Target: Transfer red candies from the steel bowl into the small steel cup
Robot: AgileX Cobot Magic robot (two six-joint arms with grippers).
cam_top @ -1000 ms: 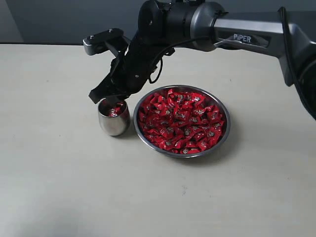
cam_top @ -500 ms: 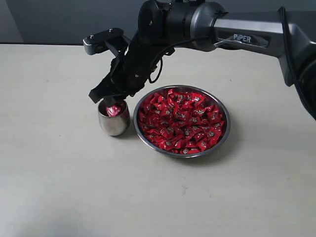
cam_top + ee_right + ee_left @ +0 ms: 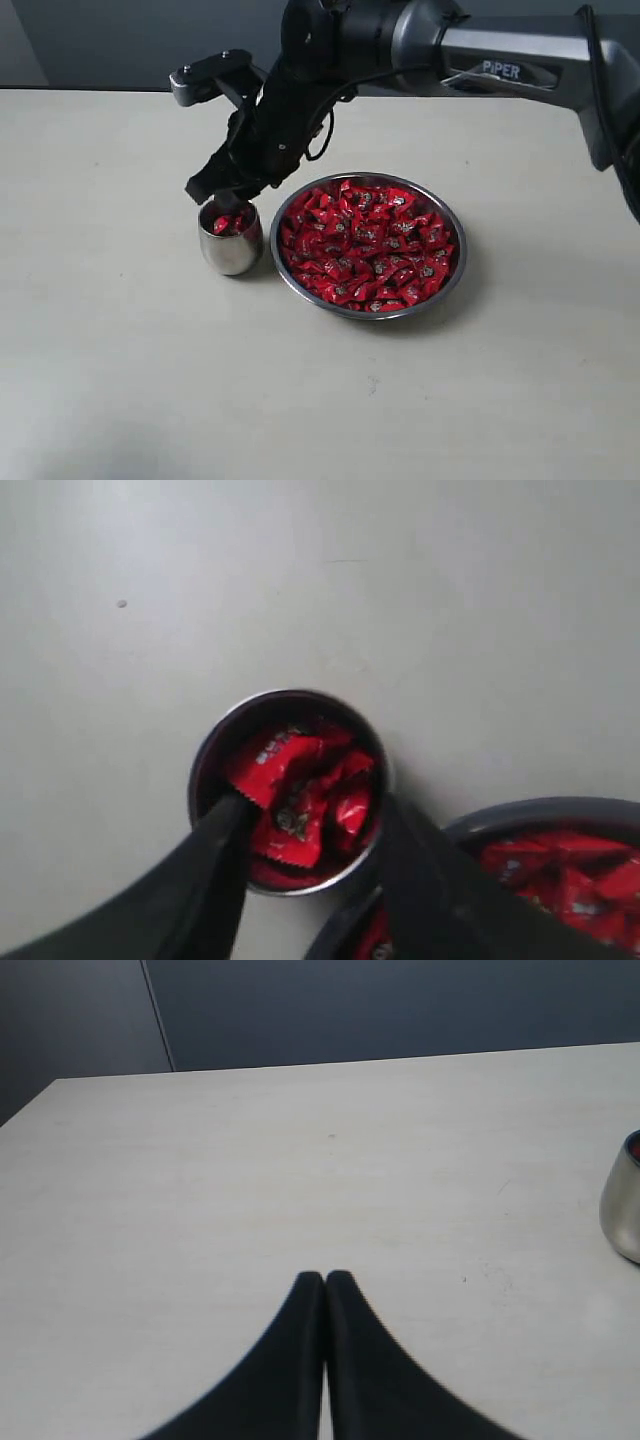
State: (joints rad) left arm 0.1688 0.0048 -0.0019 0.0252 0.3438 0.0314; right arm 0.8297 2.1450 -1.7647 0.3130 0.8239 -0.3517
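Red candies (image 3: 290,775) in small steel cup (image 3: 230,255); I see R gripper (image 3: 312,810) just above, jaws apart; L gripper (image 3: 325,1278) jaws together.

Soft even light, blurry close-ups

The right gripper (image 3: 228,196) has been raised a little from the mouth of the small steel cup (image 3: 232,252), where it was held lower half a second ago. The forearm (image 3: 500,45) behind it has been lifted slightly as well. One of the red candies (image 3: 224,223), seen bright at the cup's rim under the fingertips, is now lying down inside the cup, clear of the spread jaws.
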